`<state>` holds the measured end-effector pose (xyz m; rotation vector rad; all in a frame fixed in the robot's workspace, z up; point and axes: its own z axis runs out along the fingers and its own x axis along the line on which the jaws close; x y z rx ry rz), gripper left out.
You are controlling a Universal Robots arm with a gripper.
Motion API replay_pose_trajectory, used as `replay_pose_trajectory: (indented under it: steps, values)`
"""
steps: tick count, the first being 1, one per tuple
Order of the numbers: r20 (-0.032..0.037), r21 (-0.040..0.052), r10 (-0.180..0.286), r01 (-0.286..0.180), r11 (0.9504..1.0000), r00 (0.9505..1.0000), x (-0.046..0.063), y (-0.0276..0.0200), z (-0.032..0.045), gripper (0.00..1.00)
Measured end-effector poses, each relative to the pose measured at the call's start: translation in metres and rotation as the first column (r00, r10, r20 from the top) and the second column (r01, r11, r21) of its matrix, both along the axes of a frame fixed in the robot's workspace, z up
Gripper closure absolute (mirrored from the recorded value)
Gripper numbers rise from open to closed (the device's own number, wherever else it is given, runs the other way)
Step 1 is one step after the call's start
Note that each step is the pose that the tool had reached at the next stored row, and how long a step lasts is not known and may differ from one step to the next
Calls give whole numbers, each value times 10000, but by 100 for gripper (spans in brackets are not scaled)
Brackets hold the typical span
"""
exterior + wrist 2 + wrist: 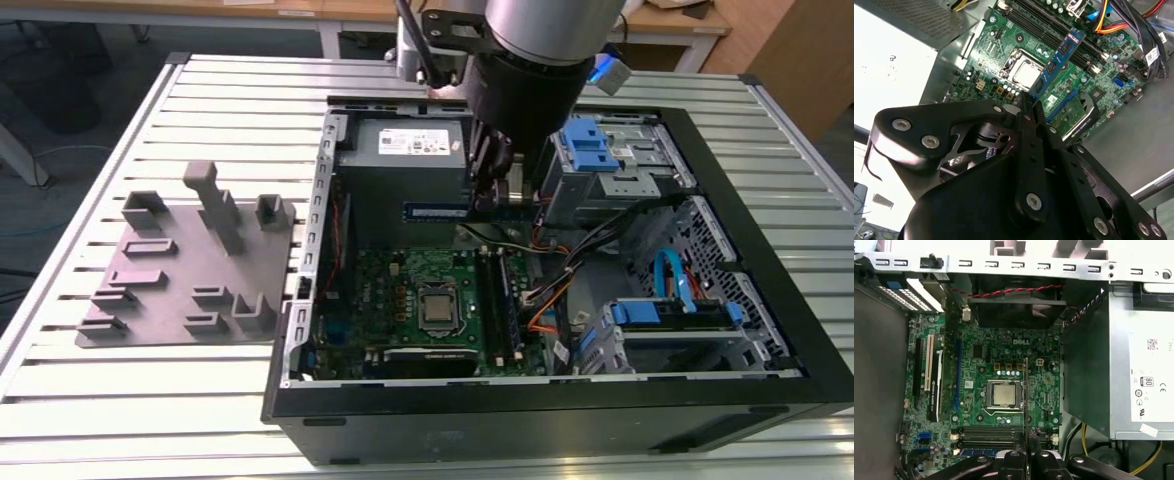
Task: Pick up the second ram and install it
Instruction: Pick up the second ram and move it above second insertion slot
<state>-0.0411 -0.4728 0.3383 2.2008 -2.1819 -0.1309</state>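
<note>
My gripper [498,195] hangs inside the open computer case [747,400], shut on the second ram [438,211]. The stick is dark blue-green and juts sideways from the fingers, in front of the power supply [400,150] and above the motherboard [400,280]. In the second wrist view the ram [1059,60] reaches out from the gripper [1031,102] over the board, its far end crossing the long black memory sockets [1054,25]. In the first wrist view the ram [1026,395] is edge-on, a thin line running from the gripper [1026,452] across the sockets [989,432] and past the processor [1004,394].
A grey moulded tray [187,270] with upright posts lies on the slatted table at the exterior view's left of the case. Inside the case are bundled cables [587,250], blue drive brackets [587,145] and a rear fan [1014,310].
</note>
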Motion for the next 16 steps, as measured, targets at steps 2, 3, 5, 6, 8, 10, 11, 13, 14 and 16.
replay_pose_trajectory:
  steps: [2, 3, 5, 6, 8, 10, 11, 13, 14, 16]
  values:
    - [0, 0, 0, 0, 10000, 10000, 11, 0, -17, 89]
    - [0, 0, 0, 0, 10000, 10000, 16, 0, -25, 89]
    - [0, 1, 0, 0, 10000, 10000, 29, 0, -42, 89]
    - [0, 0, 0, 0, 10000, 10000, 36, 0, -51, 89]
    - [0, 0, 0, 0, 10000, 10000, 48, 0, -67, 89]
    - [-1, 0, 0, 0, 10000, 10000, 60, 0, -82, 89]
    - [-1, 0, 0, 0, 10000, 10000, 66, 0, -91, 89]
    - [-1, -1, 0, 0, 10000, 10000, 79, 0, -109, 89]
    - [-1, 0, 1, -1, 10000, 10000, 84, 0, -118, 89]
    - [-1, 0, 0, 0, 10000, 10000, 95, 0, -136, 89]
